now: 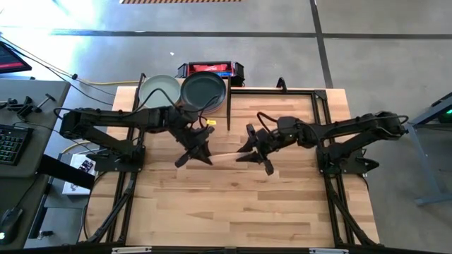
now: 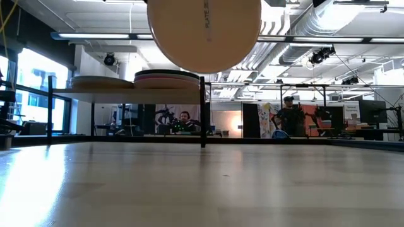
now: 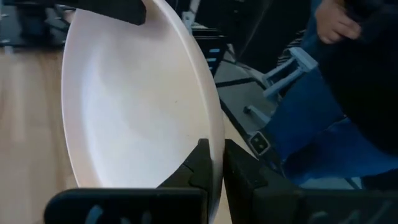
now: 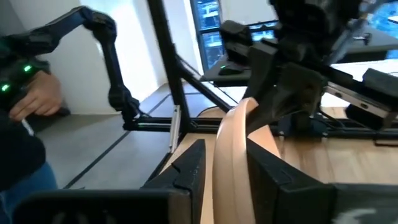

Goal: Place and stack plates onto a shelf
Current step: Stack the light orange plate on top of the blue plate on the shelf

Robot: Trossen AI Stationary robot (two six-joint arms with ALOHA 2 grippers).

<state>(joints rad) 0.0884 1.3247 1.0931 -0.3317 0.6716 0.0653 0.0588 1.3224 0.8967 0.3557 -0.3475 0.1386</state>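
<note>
A peach plate (image 2: pixel 204 31) hangs upright in the air over the table's middle, edge-on in the high view (image 1: pixel 227 156). My left gripper (image 1: pixel 205 154) is shut on its left rim and my right gripper (image 1: pixel 247 152) is opening around its right rim. The shelf (image 2: pixel 126 91) stands at the far edge on black posts. It carries two stacks, one topped by a pale sage plate (image 1: pixel 159 90) and one by a dark green plate (image 1: pixel 203 88). The other plates are hidden in the stacks. My left gripper pinches the plate's rim (image 3: pixel 216 144) between its two fingers, coming level from the table's left. The plate stands on edge, lifted clear of the table. My right gripper has the opposite rim (image 4: pixel 229 146) between its two fingers, coming level from the table's right. The plate runs edge-on away from it.
A red and black box (image 1: pixel 210 69) sits behind the shelf. A person stands beside the table, with a hand (image 3: pixel 336 22) in the left wrist view and a hand (image 4: pixel 37 99) in the right wrist view. The near half of the wooden tabletop (image 1: pixel 233 204) lies bare.
</note>
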